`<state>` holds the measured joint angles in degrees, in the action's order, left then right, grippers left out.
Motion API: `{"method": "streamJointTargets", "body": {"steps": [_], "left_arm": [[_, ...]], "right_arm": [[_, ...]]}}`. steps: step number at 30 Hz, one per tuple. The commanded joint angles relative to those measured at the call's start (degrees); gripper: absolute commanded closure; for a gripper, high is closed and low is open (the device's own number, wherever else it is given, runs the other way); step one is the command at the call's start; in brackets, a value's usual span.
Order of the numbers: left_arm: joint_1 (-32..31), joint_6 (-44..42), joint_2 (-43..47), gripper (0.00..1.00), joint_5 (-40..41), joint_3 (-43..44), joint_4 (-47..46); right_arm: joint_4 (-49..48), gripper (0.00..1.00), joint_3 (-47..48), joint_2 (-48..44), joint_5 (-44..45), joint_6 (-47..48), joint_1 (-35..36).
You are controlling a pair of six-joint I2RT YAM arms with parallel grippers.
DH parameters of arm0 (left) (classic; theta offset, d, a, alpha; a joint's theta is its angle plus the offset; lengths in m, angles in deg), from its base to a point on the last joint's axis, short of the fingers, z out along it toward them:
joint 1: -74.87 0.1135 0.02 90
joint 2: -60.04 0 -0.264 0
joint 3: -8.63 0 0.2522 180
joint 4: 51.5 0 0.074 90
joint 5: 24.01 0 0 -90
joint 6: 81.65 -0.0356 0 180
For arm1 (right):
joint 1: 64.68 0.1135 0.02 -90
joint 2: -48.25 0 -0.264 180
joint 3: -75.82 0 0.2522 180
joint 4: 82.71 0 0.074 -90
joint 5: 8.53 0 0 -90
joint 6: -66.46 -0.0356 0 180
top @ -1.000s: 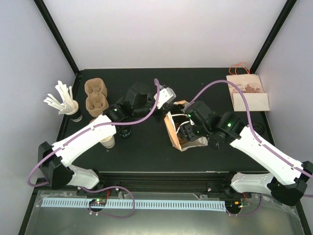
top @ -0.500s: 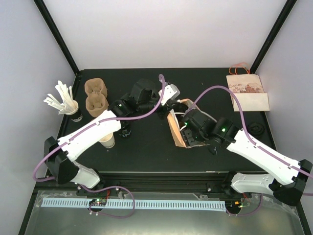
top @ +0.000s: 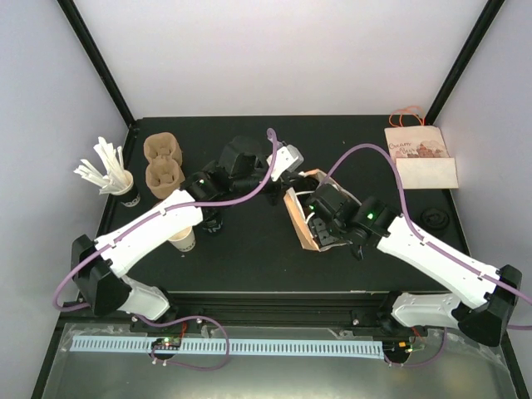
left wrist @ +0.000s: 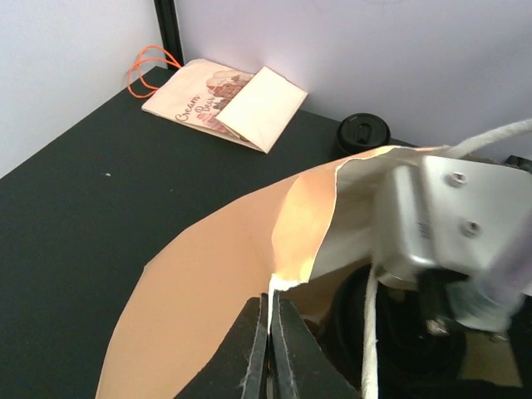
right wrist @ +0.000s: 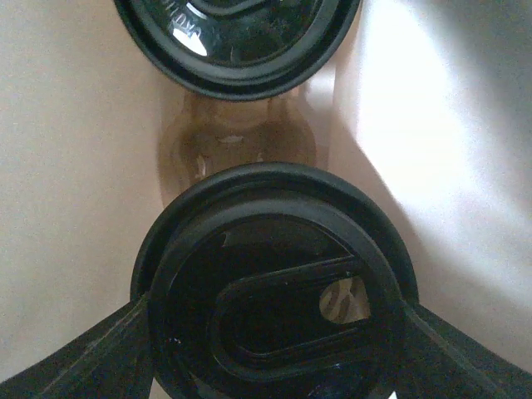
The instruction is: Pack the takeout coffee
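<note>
A brown paper bag (top: 296,221) lies open at mid-table. My left gripper (left wrist: 272,332) is shut on the torn rim of the bag (left wrist: 208,274) and holds its mouth up; from above the left gripper (top: 290,188) sits at the bag's far edge. My right gripper (right wrist: 274,324) is inside the bag, its fingers (right wrist: 91,349) pressed against both sides of a coffee cup with a black lid (right wrist: 274,307). A second lidded cup (right wrist: 237,41) sits deeper in the bag. From above, the right gripper (top: 320,226) is visible inside the bag's mouth.
A two-cup cardboard carrier and a cup of white stirrers (top: 108,173) stand at the far left. A paper cup (top: 184,239) and a dark cup (top: 212,223) sit under the left arm. A flat printed bag (top: 422,158) and a loose black lid (top: 434,218) lie at the right.
The right arm has pushed left and deeper into the bag with the cup. The left gripper has shifted slightly right with the rim, and the bag's mouth has narrowed.
</note>
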<state>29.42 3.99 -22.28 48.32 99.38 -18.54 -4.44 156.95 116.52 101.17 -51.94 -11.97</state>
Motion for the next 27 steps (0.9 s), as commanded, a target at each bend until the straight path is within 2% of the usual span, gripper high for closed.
{"method": "streamJointTargets", "body": {"steps": [1, 9, 20, 27], "left_arm": [[-0.1, -1.3, 3.0, 0.97, -4.1, -2.1, -2.0], [-0.2, 1.2, 3.5, 0.97, -2.2, -2.2, -2.8], [-0.2, 1.9, 5.0, 0.97, -0.9, -3.6, -5.3], [-0.2, 2.9, 4.3, 0.97, -4.1, -3.6, -6.0]], "right_arm": [[-1.8, 0.42, 2.4, 1.5, -2.1, 1.5, -1.8], [3.3, 0.43, 7.5, 8.1, -4.5, -0.7, -2.1], [-0.2, 0.43, -2.4, 2.5, -3.0, 0.9, -2.1], [-8.2, 0.43, -6.2, 0.8, -1.4, 3.0, -2.1]]}}
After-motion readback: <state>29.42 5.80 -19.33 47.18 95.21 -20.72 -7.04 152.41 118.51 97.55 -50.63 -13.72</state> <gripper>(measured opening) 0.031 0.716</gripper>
